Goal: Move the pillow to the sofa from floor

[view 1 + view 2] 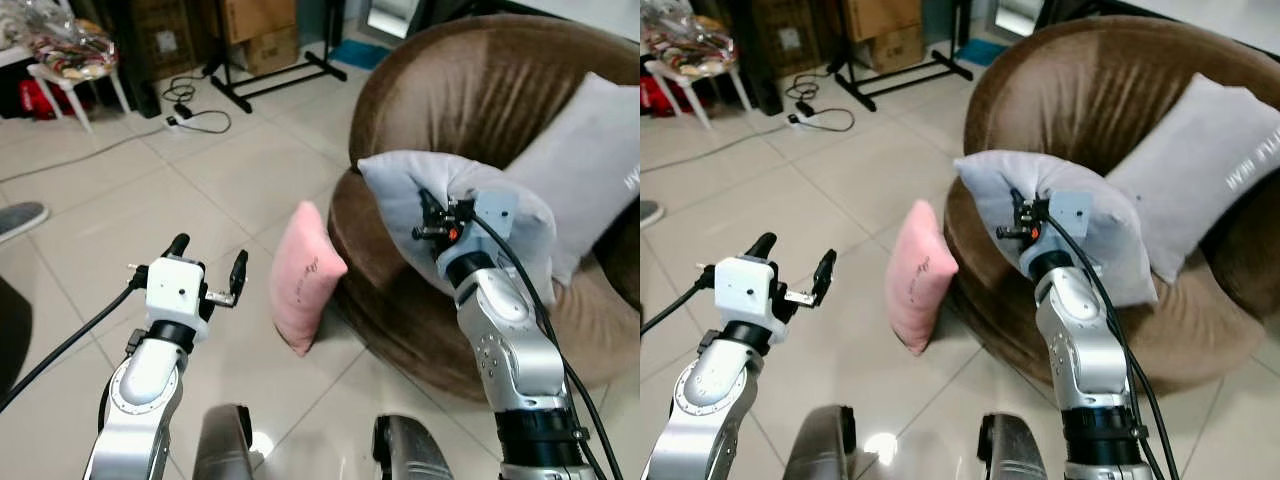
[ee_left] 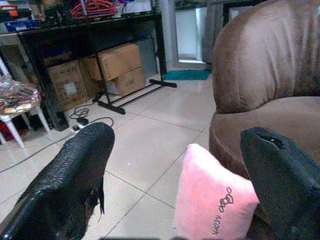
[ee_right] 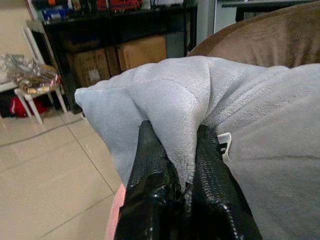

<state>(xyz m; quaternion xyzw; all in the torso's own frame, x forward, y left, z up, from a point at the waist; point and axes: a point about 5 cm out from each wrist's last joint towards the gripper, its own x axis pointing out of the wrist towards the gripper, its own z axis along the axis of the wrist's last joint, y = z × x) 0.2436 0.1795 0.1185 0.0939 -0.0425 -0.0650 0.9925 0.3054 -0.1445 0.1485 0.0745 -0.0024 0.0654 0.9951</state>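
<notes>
A light grey pillow point(image 1: 400, 190) is held up over the front edge of the round brown sofa point(image 1: 440, 100), pinched in my right gripper point(image 1: 428, 215), which is shut on a fold of its fabric point(image 3: 175, 130). A pink pillow point(image 1: 305, 275) stands on edge on the tiled floor, leaning against the sofa's base. My left gripper point(image 1: 208, 262) hovers open over the floor, to the left of the pink pillow point(image 2: 212, 200), its fingers point(image 2: 70, 175) wide apart and empty. Another grey pillow point(image 1: 585, 170) rests against the sofa's backrest.
A black rack stand point(image 1: 270, 75) and cardboard boxes point(image 1: 260, 30) stand at the back. A power strip with cables point(image 1: 190, 115) lies on the tiles. A white stool point(image 1: 75, 70) is at the far left, a shoe point(image 1: 20, 218) at the left edge.
</notes>
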